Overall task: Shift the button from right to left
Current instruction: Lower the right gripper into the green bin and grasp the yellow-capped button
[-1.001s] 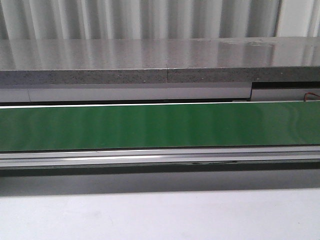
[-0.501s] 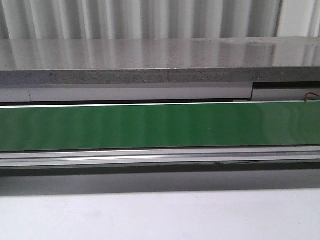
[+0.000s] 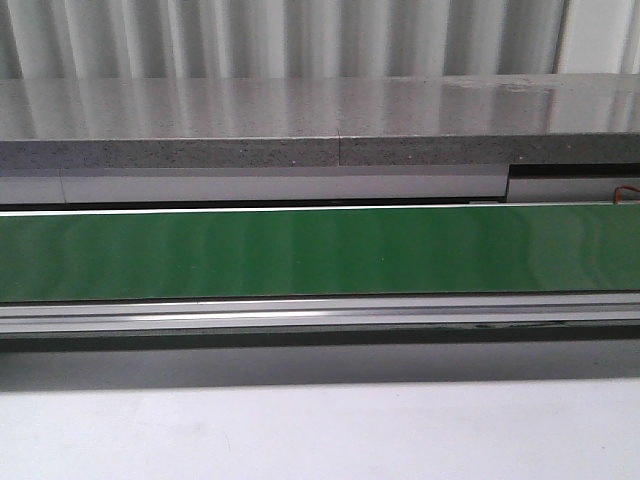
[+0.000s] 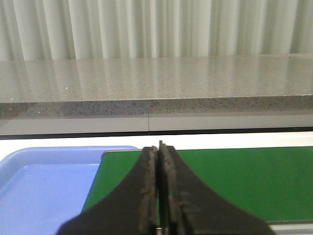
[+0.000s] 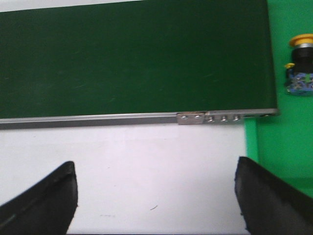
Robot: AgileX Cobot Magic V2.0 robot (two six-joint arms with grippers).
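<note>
Reach step: right hand (image 5: 155, 196) gapes wide, empty; button (image 5: 300, 65) lies beyond the belt (image 5: 137, 58) (left hand (image 4: 159, 196) pinched closed). Next, centre over it.

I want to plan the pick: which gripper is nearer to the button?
Right. The button lies on a bright green surface in the right gripper view, past its open fingers. The left gripper, shut, sees only a blue tray and belt.

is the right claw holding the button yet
No, the right claw is open and empty; the button lies apart on the bright green surface.
</note>
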